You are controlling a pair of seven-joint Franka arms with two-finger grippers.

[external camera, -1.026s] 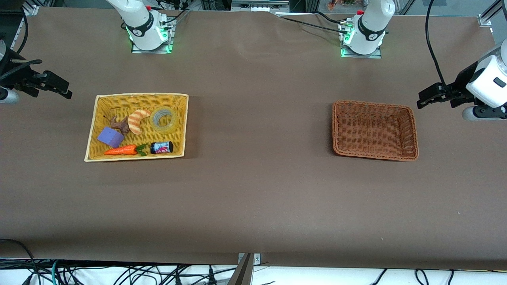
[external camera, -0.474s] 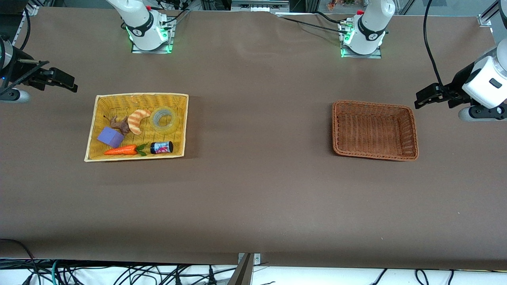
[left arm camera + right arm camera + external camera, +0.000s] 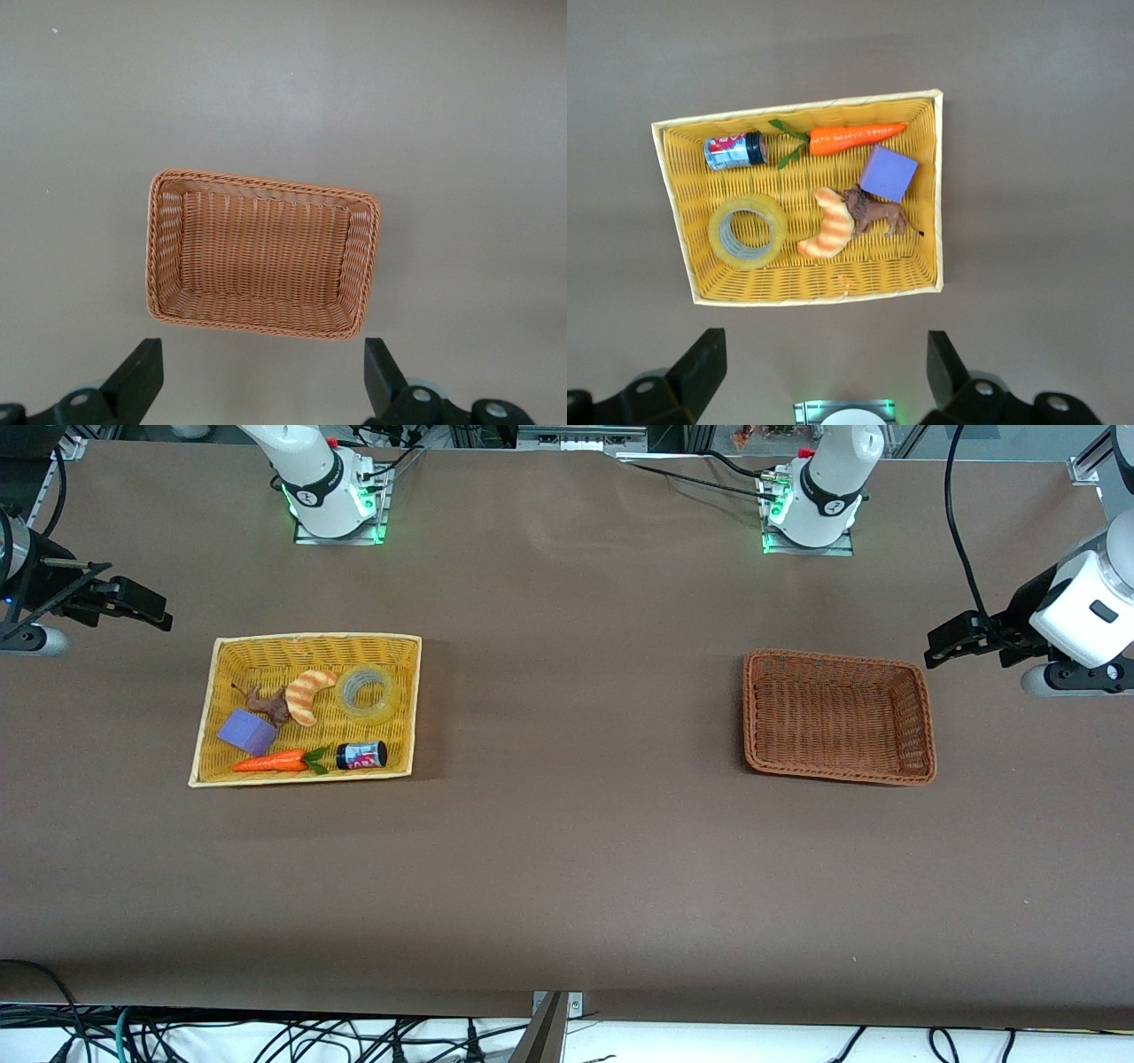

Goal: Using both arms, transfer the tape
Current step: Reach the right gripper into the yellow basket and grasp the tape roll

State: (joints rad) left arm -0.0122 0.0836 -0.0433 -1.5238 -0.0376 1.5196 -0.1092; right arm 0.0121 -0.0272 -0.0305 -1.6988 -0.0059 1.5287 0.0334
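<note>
The tape lies flat in the yellow basket, beside the croissant; right gripper and left gripper hover with jaws spread wide, holding nothing, each above bare table at its own arm's end.

Both arms raised at table ends. Left gripper up over the table's left-arm end, jaws wide apart. Right gripper up over the right-arm end, jaws spread.

I see a wide brown cloth-covered table (evenly lit), black cables tangled below its near edge.
</note>
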